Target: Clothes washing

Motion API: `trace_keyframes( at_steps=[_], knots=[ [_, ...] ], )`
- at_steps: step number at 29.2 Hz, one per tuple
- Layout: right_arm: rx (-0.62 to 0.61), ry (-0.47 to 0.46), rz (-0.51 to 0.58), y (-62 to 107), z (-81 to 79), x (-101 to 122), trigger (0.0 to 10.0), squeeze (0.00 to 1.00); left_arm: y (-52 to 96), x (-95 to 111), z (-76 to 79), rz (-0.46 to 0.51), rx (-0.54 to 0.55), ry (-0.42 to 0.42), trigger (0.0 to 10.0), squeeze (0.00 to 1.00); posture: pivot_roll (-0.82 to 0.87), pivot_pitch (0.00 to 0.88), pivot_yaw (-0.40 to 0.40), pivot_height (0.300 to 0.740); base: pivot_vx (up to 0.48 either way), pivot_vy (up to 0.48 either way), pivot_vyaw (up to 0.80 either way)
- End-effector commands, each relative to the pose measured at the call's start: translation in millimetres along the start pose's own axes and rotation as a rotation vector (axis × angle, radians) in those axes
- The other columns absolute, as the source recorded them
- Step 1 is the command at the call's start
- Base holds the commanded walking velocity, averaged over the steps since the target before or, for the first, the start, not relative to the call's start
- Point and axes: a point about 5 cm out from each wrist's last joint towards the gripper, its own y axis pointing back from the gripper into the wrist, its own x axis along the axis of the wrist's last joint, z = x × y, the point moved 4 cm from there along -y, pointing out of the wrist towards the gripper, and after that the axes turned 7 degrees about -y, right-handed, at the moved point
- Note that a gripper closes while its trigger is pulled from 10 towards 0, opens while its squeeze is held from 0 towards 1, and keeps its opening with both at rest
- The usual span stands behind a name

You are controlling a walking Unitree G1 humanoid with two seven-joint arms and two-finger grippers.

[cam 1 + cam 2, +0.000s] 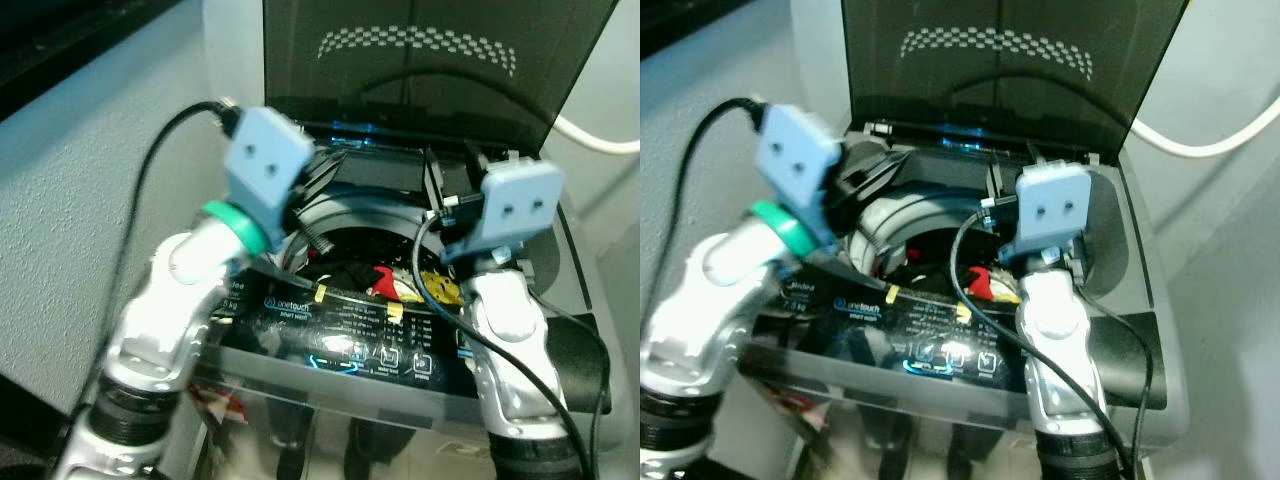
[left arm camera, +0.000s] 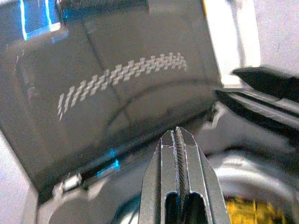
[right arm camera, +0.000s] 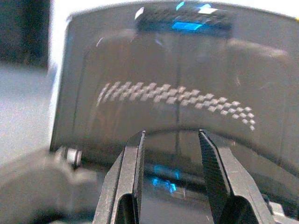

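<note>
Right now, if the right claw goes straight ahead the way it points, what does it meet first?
Most likely the raised dark lid of the washing machine: the open right claw faces its dotted pattern, nothing visibly between, though depth is unclear.

A: What's straight ahead of the left tool?
B: The washer's dark raised lid, with a band of pale checks printed across it.
A: And the tool's fingers?
B: Pressed together, ridged faces touching, nothing between them.
A: Anything else?
B: Blue lights glow near the lid's edge, and some yellow cloth shows beside the tool.
</note>
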Motion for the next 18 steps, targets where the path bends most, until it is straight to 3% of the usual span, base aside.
trace_keyframes(
  at_steps=[1,4,5,10,15,17,18],
  knots=[
    [-0.055,-0.061,0.001,-2.0,4.2,-2,10.0,0.00,0.3,2,-6.7,0.013,0.005,-0.015,10.0,0.00,0.16,0.032,0.075,0.740,0.000,0.000,0.00],
    [-0.086,-0.097,-0.001,-3.0,3.9,-2,10.0,0.00,4.1,-2,-22.7,-0.007,0.063,-0.021,10.0,0.00,0.15,0.022,0.074,0.740,0.000,0.000,0.00],
    [-0.060,-0.035,0.005,-1.4,-0.7,-2,10.0,0.00,8.0,-7,-32.1,-0.028,0.121,0.004,10.0,0.00,0.15,0.017,0.071,0.740,0.000,0.000,0.00],
    [-0.040,0.016,0.008,0.8,-1.7,-3,10.0,0.00,11.2,-11,-32.9,-0.042,0.141,0.016,10.0,0.00,0.14,0.022,0.070,0.740,0.000,0.000,0.00],
    [-0.072,0.008,0.034,0.3,6.9,3,10.0,0.00,16.5,-15,-33.4,-0.059,0.165,0.004,10.0,0.00,0.14,0.033,0.057,0.740,0.000,0.000,0.00],
    [-0.121,0.039,0.095,-2.2,16.1,15,10.0,0.00,20.2,-17,-38.1,-0.074,0.193,-0.005,10.0,0.00,0.15,0.047,0.065,0.740,0.000,0.000,0.00],
    [-0.198,0.147,0.175,-5.6,31.6,33,10.0,0.00,24.5,-20,-41.0,-0.089,0.211,0.006,10.0,0.00,0.15,0.069,0.068,0.740,0.000,0.000,0.00]
  ],
)
